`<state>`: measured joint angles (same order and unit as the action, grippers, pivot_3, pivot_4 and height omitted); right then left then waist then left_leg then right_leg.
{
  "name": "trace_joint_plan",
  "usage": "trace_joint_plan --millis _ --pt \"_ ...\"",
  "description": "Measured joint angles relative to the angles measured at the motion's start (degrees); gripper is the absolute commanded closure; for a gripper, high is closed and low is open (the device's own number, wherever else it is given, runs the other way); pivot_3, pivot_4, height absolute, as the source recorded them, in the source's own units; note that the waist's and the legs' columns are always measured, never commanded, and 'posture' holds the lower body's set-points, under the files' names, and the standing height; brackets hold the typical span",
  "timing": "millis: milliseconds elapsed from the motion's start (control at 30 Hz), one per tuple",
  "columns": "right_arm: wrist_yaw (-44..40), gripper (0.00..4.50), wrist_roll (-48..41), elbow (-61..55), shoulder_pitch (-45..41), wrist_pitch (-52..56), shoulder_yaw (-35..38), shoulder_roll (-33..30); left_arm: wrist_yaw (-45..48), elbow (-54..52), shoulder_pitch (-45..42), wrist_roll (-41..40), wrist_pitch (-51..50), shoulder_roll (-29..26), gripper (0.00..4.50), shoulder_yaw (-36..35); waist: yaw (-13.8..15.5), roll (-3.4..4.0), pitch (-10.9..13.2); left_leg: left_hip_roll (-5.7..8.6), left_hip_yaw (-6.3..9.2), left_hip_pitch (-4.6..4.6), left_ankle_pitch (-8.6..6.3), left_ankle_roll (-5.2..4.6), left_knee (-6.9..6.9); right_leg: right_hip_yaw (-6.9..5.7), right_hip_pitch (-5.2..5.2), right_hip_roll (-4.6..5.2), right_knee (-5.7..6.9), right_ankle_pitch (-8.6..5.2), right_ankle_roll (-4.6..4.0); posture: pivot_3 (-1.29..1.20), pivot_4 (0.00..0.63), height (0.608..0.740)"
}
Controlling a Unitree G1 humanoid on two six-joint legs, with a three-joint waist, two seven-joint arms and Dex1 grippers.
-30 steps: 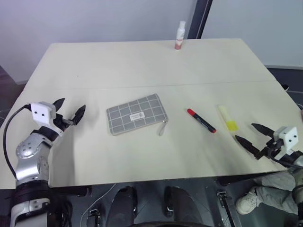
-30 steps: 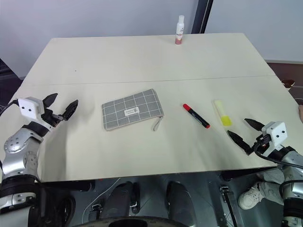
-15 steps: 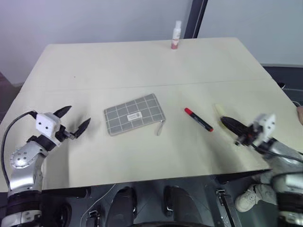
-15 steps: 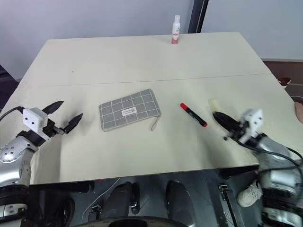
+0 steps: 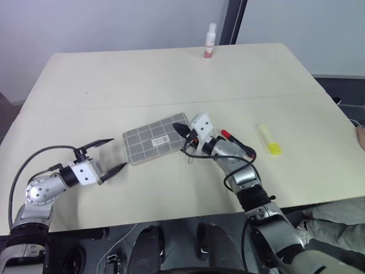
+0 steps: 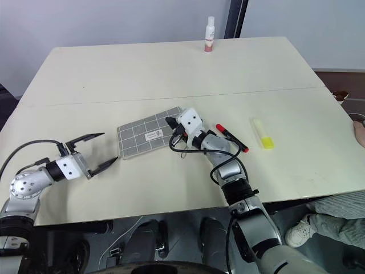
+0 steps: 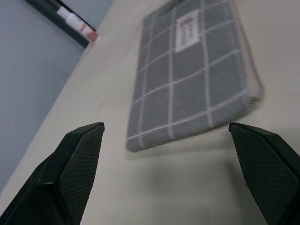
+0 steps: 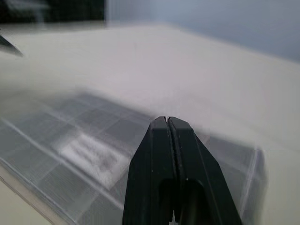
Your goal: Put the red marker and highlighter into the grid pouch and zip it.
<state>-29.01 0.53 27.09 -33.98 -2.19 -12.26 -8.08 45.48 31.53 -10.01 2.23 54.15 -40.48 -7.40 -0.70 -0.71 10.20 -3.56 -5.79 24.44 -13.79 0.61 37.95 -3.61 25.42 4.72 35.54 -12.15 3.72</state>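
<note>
1. Left eye view: the grid pouch (image 5: pixel 158 138) is seen lying flat near the middle of the table (image 5: pixel 142 74), label up. It is judged soft, light and likely to slide or buckle when pushed, so it is best pinned at one end while the zipper cord at its right end is pulled. No opening can be made out, and nothing is seen inside it; whether it is zipped cannot be told.
2. The right gripper (image 5: pixel 181 129) is held over the pouch's right end with its jaws pressed together on nothing.
3. The left gripper (image 5: pixel 109 154) is held to the left of the pouch, close beside it, jaws spread wide and empty.
4. The highlighter (image 5: pixel 267 139) lies to the right, apart from the pouch. It is judged rigid, chunky and light, best pinched across its barrel.
5. The red marker (image 5: pixel 235 142) lies between pouch and highlighter, partly behind the right arm. It is judged slim, smooth and prone to rolling; a mid-barrel grip is suggested.
</note>
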Motion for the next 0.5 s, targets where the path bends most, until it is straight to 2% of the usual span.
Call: trace_joint_plan --millis 233,467,500 --pt "1.8 4.46 6.0 2.3 -0.1 -3.1 -1.8 -3.4 -6.1 6.6 -4.3 5.1 5.2 -1.1 0.00 2.5 -0.2 0.06 -0.1 -0.12 -0.10 -0.22 0.00 0.01 0.00 0.00 0.00 -0.09 0.31 -0.01 -0.01 0.00 0.150 0.740" --pt "0.4 4.46 6.0 0.1 1.9 -3.0 -1.9 -3.4 -9.5 10.8 -10.4 7.2 5.5 2.5 0.00 7.4 0.0 0.07 -0.1 -0.09 -0.22 -0.26 0.02 0.03 0.07 0.02 -0.04 -0.04 0.39 -0.01 0.00 0.00 0.150 0.740" --pt "0.4 4.49 6.0 -0.1 1.9 -2.8 -1.9 -3.4 -9.4 11.1 -11.1 7.1 5.5 2.9 0.25 8.2 0.0 0.06 -0.1 -0.09 -0.22 -0.27 0.02 0.03 0.08 0.02 -0.05 -0.04 0.39 -0.01 0.00 0.00 0.150 0.740"
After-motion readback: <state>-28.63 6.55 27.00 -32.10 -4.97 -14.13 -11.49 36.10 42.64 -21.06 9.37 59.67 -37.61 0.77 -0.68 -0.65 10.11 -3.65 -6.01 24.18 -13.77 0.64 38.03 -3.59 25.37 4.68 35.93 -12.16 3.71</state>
